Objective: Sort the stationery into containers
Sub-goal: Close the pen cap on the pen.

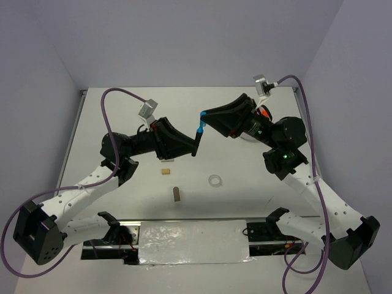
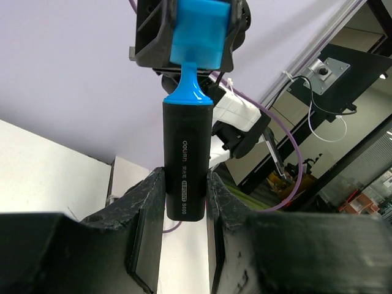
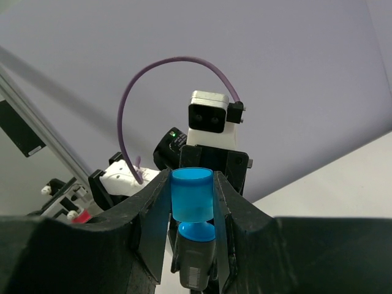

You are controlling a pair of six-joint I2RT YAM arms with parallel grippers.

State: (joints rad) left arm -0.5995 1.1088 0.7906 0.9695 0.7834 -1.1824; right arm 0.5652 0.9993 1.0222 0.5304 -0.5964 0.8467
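A black marker [image 1: 197, 143] with a blue cap [image 1: 202, 116] hangs in the air above the middle of the table, held between both arms. My left gripper [image 1: 187, 149] is shut on its black body [image 2: 187, 159], seen in the left wrist view between the fingers [image 2: 149, 208]. My right gripper [image 1: 207, 116] is shut on the blue cap [image 3: 192, 195]. The cap sits a little off the body, with the blue neck [image 2: 189, 86] showing between them. The containers are mostly hidden under the right arm; only a white sliver [image 1: 244, 138] shows.
On the table below lie a small tan block [image 1: 165, 171], a grey-brown block [image 1: 177, 195] and a clear tape ring [image 1: 215, 180]. A shiny sheet [image 1: 193, 242] covers the near edge between the arm bases. Purple cables loop over both arms.
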